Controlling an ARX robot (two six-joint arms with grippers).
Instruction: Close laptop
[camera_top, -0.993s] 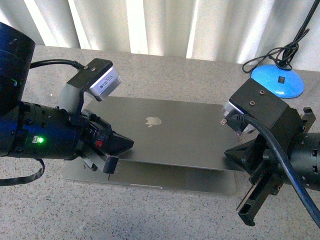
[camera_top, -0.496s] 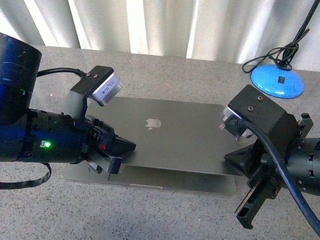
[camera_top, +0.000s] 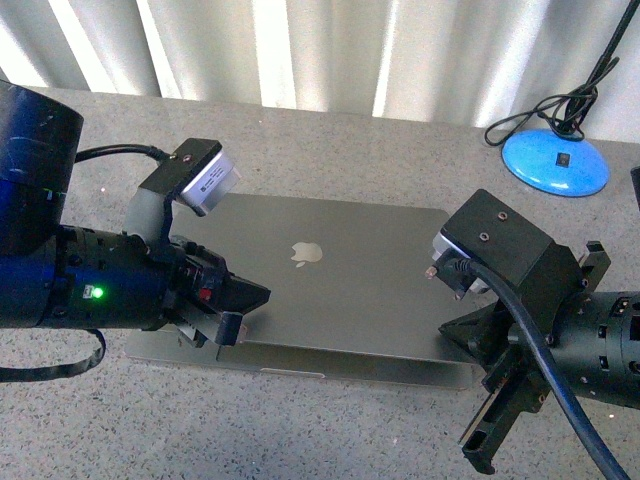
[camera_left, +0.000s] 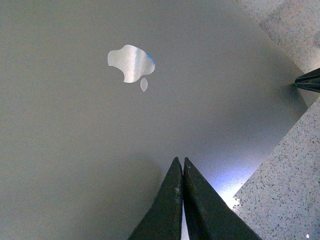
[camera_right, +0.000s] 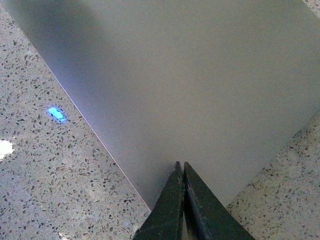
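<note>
The laptop (camera_top: 350, 285) lies on the speckled table with its grey lid lowered almost flat; a thin gap shows above the base's front strip (camera_top: 330, 367). The pale apple logo (camera_top: 307, 252) faces up. My left gripper (camera_top: 262, 292) is shut, its tips resting on the lid's left front part. In the left wrist view the shut left gripper (camera_left: 180, 161) points across the lid toward the logo (camera_left: 131, 63). My right gripper (camera_top: 446, 331) is shut at the lid's right front corner. The right wrist view shows the right gripper (camera_right: 180, 164) on the lid (camera_right: 200, 75) near its corner.
A blue round lamp base (camera_top: 555, 160) with a black cable (camera_top: 535, 115) stands at the back right. Pale curtains (camera_top: 300, 50) hang behind the table. Speckled tabletop (camera_top: 300, 430) runs in front of the laptop.
The lid has dropped lower toward the base. Both grippers have moved down with it, staying shut.
</note>
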